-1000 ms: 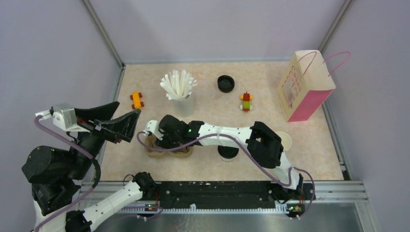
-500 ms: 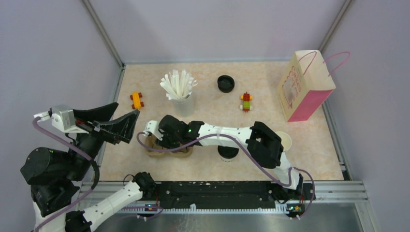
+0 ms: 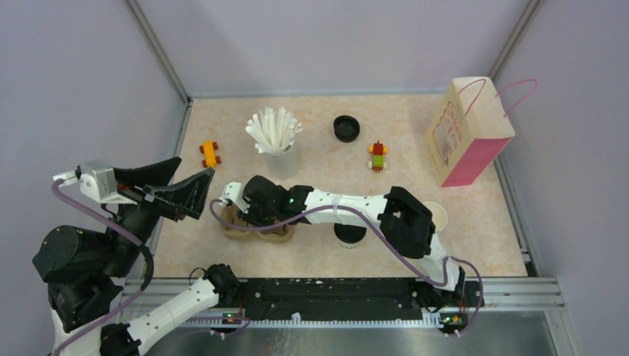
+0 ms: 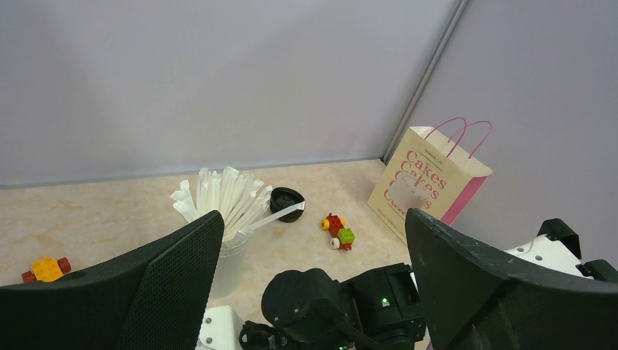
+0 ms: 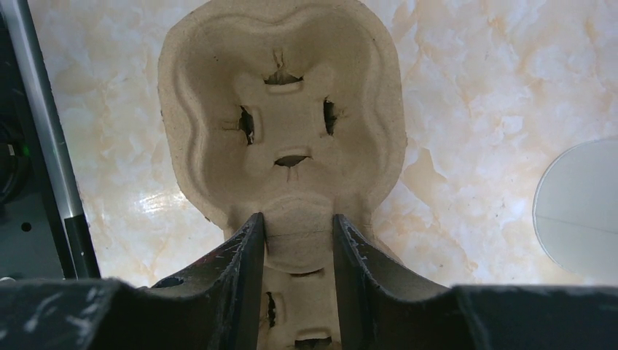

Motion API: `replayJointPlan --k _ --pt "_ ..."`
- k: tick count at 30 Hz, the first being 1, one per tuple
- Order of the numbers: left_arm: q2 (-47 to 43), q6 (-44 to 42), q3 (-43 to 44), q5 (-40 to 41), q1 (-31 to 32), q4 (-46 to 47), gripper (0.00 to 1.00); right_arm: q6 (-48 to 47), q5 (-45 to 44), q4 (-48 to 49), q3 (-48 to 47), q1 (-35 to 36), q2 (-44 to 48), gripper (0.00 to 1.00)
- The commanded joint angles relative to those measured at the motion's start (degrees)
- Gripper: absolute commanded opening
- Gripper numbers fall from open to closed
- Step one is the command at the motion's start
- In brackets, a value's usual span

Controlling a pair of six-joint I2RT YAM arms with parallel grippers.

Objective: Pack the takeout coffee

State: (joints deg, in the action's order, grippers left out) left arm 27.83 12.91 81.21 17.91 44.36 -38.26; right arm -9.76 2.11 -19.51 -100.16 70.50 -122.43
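Observation:
The takeout coffee (image 3: 349, 236), a pale cup with a black lid, stands at the near middle of the table, partly hidden under my right arm. My right gripper (image 3: 247, 215) reaches left, well away from the cup. In the right wrist view it (image 5: 299, 233) is shut on the middle ridge of a brown pulp cup carrier (image 5: 284, 109), which lies on the table (image 3: 258, 233). My left gripper (image 3: 189, 185) hangs open and empty above the table's left edge; the left wrist view shows its jaws (image 4: 313, 219) wide apart.
A pink and cream paper bag (image 3: 467, 133) stands at the back right. A cup of white straws (image 3: 278, 144) is just behind the carrier. A loose black lid (image 3: 346, 127), two toy cars (image 3: 378, 156) (image 3: 211, 153) and an open cup (image 3: 438, 216) also stand around.
My right gripper and the carrier have edged very slightly left. Nothing else has visibly moved.

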Motion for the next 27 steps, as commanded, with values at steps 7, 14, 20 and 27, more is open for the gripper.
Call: replayJointPlan --k 7,14,20,27 --pt "-0.6 -0.7 -0.4 0.7 0.1 0.3 0.99 5.3 -1.3 3.0 -1.4 -0.2 6.0 0.33" --pt "-0.5 -1.2 -0.6 1.1 0.1 0.4 0.99 9.3 -1.9 1.0 -0.3 -0.7 10.2 0.32" --pt "-0.6 -1.6 -1.7 1.8 0.1 0.2 0.99 15.8 -6.3 -2.9 2.7 -2.0 16.6 0.32" --pt "-0.8 -2.1 -4.1 2.5 0.1 0.7 0.99 21.7 -10.5 -9.4 9.0 -5.0 27.2 0.29"
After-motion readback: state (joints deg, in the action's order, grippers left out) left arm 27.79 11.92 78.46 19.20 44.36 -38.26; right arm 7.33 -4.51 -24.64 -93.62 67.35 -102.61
